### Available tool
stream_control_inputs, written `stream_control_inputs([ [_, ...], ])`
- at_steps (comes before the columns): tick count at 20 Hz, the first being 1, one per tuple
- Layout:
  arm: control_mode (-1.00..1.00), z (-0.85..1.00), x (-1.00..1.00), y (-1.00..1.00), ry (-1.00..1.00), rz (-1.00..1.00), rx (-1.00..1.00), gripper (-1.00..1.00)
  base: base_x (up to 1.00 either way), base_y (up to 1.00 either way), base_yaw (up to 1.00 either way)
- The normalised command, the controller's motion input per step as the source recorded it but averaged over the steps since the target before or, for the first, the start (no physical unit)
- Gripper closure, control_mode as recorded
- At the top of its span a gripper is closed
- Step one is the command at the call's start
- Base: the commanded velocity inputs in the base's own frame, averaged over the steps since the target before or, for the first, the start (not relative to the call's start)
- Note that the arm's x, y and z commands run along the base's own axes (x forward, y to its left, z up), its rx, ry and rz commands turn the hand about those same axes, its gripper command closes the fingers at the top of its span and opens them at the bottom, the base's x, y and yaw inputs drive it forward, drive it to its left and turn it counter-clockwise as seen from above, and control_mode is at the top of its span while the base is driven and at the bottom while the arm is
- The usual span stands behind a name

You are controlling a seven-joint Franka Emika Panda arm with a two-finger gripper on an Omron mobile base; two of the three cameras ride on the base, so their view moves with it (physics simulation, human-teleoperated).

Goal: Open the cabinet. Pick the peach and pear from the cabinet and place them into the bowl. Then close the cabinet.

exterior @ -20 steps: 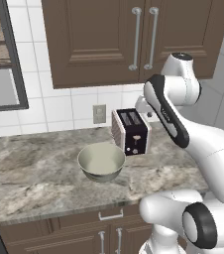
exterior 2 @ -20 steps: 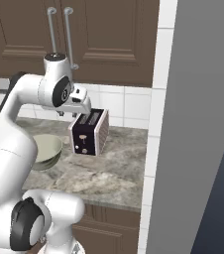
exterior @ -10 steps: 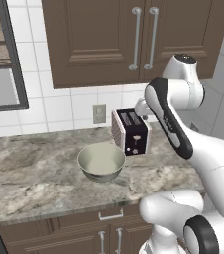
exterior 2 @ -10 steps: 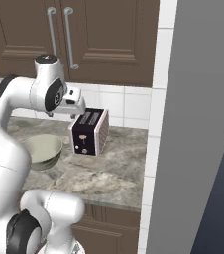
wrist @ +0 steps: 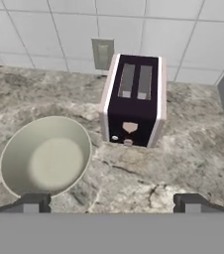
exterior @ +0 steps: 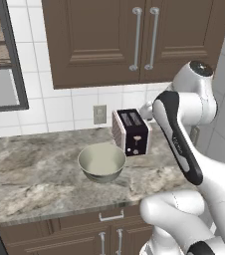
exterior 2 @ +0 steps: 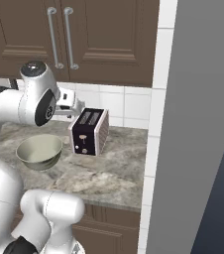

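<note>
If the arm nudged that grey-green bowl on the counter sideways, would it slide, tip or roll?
The bowl would probably slide rather than tip: it looks wide and low, sitting upright on the stone counter. Its glossy, smooth surface suggests it could skid easily and be slippery to pinch at the rim. It is empty, so likely light; a push towards the toaster beside it might knock them together.
</note>
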Motion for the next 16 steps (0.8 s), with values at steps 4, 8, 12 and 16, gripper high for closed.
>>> stream_control_inputs([
  [4,-1.0,0.47,0.03,0.0,-0.26,-0.01,0.0,-1.0,0.0,0.0,0.0],
  [8,-1.0,0.52,0.11,0.0,-0.3,-0.01,0.0,-1.0,0.0,0.0,0.0],
  [12,-1.0,0.48,0.15,0.0,-0.28,-0.01,0.0,-1.0,0.0,0.0,0.0],
  [16,-1.0,0.44,0.15,0.0,-0.25,-0.02,0.0,-1.0,0.0,0.0,0.0],
])
